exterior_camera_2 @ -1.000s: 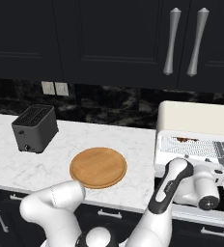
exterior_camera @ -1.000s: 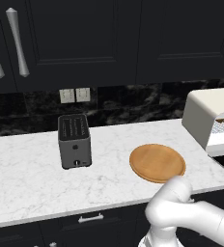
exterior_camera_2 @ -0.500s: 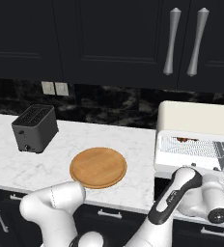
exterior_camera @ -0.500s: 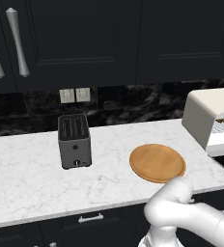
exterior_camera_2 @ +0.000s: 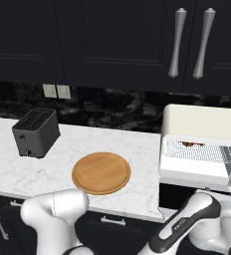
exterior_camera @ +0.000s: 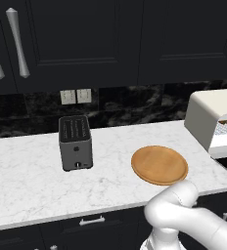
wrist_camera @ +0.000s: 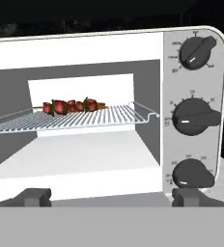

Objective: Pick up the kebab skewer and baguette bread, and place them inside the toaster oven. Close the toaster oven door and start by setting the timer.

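Toaster oven point(exterior_camera: 208, 122) sits at the counter's right end in the left base view beside a bare wooden plate point(exterior_camera: 159, 165), gapes open in the right base view, and in the hand view holds the kebab skewer point(wrist_camera: 73, 105) on its rack point(wrist_camera: 70, 118) between the spread, empty gripper point(wrist_camera: 109, 197) fingertips.

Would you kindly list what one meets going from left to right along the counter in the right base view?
Slot toaster → round wooden plate → toaster oven, with the kebab skewer on its rack.
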Robot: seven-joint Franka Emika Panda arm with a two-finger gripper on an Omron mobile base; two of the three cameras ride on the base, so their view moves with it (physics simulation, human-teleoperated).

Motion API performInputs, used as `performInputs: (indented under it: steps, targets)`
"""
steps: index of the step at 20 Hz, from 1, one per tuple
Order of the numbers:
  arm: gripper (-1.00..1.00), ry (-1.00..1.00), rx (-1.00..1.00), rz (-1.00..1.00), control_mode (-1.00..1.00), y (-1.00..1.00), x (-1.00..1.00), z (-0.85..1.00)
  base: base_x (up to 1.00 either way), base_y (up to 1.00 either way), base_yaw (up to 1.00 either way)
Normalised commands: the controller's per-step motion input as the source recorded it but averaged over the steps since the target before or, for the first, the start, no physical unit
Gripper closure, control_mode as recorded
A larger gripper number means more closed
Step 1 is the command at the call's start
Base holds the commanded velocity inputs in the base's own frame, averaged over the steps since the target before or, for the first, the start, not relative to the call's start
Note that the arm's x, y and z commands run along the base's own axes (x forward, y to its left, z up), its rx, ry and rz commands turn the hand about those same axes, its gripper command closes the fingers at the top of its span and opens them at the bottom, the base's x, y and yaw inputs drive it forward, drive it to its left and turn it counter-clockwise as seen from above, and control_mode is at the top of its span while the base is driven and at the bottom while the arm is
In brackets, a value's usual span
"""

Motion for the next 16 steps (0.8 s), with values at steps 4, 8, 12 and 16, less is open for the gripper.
performInputs:
  steps: [4,8,12,16]
  targets:
    - [-1.0,0.0,0.0,0.0,-1.0,-0.04,-0.85,-0.34,0.0,0.0,0.0]
    - [-1.0,0.0,0.0,0.0,-1.0,0.04,-0.59,-0.43,0.0,0.0,0.0]
    - [-1.0,0.01,0.0,0.0,-1.0,0.0,-0.58,-0.48,0.0,0.0,0.0]
    - [-1.0,0.03,0.0,0.0,-1.0,0.0,-0.36,-0.44,0.0,0.0,0.0]
